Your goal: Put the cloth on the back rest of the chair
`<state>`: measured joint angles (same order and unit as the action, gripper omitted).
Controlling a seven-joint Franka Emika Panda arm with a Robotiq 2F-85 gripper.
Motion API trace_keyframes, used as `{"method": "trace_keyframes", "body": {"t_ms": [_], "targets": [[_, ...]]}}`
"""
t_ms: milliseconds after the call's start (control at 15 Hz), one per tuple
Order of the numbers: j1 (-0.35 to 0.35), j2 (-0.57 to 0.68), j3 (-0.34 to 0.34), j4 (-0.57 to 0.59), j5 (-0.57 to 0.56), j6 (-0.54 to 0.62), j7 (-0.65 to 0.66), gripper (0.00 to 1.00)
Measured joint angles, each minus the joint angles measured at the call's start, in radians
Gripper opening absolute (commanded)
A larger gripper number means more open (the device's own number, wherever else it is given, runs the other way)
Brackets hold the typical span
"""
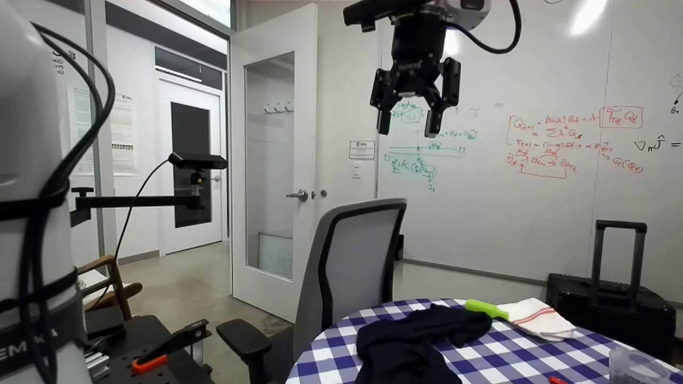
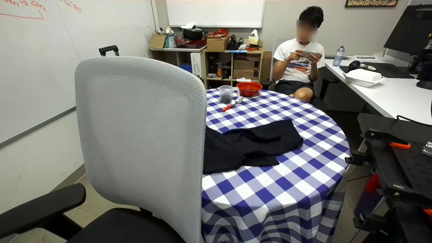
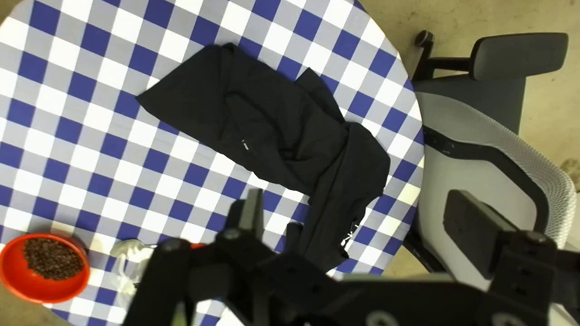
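The cloth (image 3: 281,136) lay crumpled on the desk (image 3: 68,113), in the middle of the wrist view. The fingers (image 1: 433,124) hung at the top of an exterior view, spread apart, holding nothing. So picking up the cloth seemed the step in hand. Next the fingers likely had to go down, pinch a fold and lift it over the back rest (image 2: 138,125) (it stood taller than the desk). At the wrist view's lower left, a red bowl (image 3: 18,285) held brown bits (image 3: 54,259). Near an exterior view's top middle, a clear cup (image 2: 225,89) held dark stuff (image 2: 225,99) I couldn't name.
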<state>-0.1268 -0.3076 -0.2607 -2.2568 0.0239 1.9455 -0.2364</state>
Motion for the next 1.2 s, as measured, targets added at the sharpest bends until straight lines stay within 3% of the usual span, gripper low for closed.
{"method": "trace_keyframes", "body": {"t_ms": [200, 400, 800, 1000, 1200], "targets": [[0.052, 0.16, 0.015, 0.096, 0.065, 0.005, -0.121, 1.0], [0.068, 0.341, 0.075, 0.219, 0.078, 0.007, -0.108, 1.0], [0.046, 0.689, 0.141, 0.532, 0.143, 0.021, 0.115, 1.0], [0.029, 0.845, 0.169, 0.687, 0.225, 0.113, 0.221, 1.0], [0.044, 0.969, 0.187, 0.805, 0.221, 0.263, 0.335, 1.0]]}}
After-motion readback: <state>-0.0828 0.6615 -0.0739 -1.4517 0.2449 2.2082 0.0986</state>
